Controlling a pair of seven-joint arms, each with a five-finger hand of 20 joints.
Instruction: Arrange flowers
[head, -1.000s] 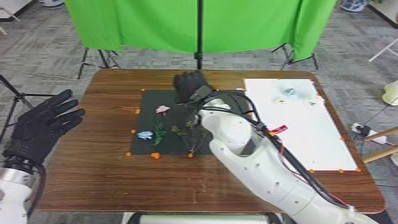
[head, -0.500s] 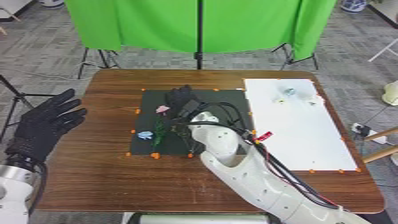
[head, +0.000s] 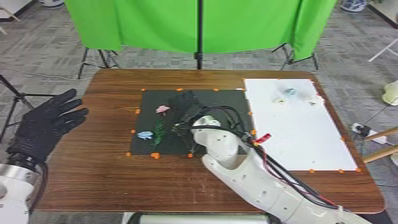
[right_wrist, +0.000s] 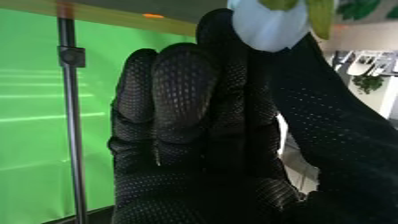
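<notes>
Where the right hand (head: 186, 104) is — white flower (right_wrist: 269, 29), cropped, grip unclear

White flower (right_wrist: 271, 29) cut off, right wrist view.

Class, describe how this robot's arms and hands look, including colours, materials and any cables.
The left arm and right arm have smooth, rounded white shells. Black cables run along the right one, beside a small red piece. The left hand and right hand wear black fabric.
</notes>
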